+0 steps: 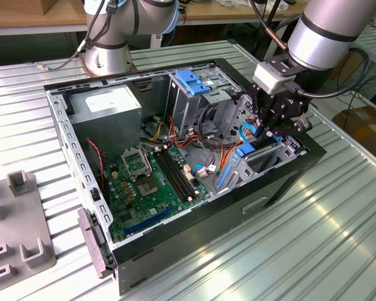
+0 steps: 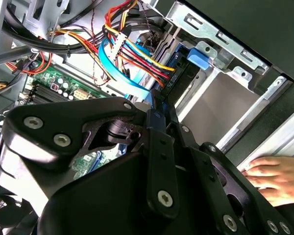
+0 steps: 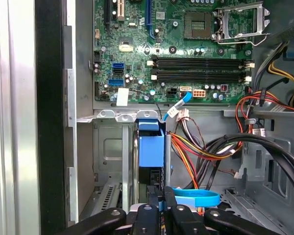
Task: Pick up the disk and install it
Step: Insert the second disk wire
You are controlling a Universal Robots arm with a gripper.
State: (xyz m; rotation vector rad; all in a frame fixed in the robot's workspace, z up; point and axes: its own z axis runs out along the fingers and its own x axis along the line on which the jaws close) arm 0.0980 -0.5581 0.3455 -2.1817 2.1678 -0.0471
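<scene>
While the open computer case (image 1: 175,157) lies on its side on the ribbed metal table (image 1: 288,238), the gripper (image 1: 263,135) reaches down into the case's drive bay, at the end of the case farthest from the grey power-supply box (image 1: 106,106). Its black fingers (image 3: 154,215) are drawn close together and pinch the disk (image 3: 151,147) by its edge, so that the disk stands on edge in the bay, blue rail uppermost in the first wrist view, just beside the green motherboard (image 3: 186,49). Bundles of red, yellow and black wires (image 3: 206,147) and a flat blue cable (image 3: 196,198) crowd the space next to the disk. In the second wrist view the gripper's black linkage (image 2: 137,171) hides most of the disk, and a person's hand (image 2: 274,178) rests outside the case, near its wall.
</scene>
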